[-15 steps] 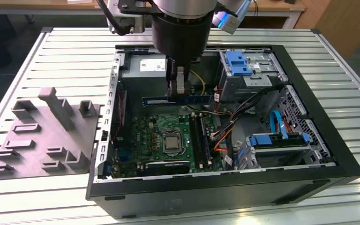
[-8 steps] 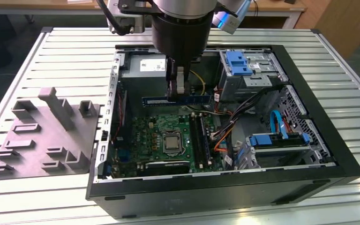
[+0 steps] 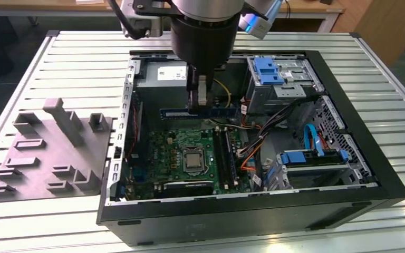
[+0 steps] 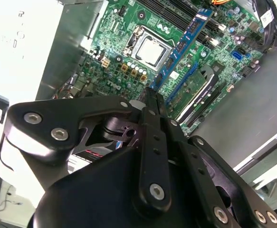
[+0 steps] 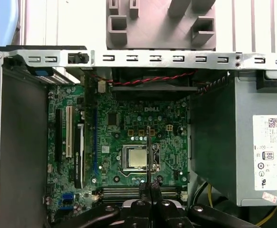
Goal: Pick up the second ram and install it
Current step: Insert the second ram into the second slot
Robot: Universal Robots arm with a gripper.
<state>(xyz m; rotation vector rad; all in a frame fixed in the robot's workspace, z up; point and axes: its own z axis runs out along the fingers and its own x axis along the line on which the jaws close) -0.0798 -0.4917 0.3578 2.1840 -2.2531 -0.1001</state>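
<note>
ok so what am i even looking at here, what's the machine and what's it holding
It is a robot arm with a two-fingered gripper, working over an open computer case that lies on a slatted metal table. The exterior view watches from off the arm; both wrist views ride on the arm and look past the gripper at the green motherboard. A grey moulded tray sits beside the case. The gripper is shut on the second ram, a thin memory stick, held above the motherboard.
</note>
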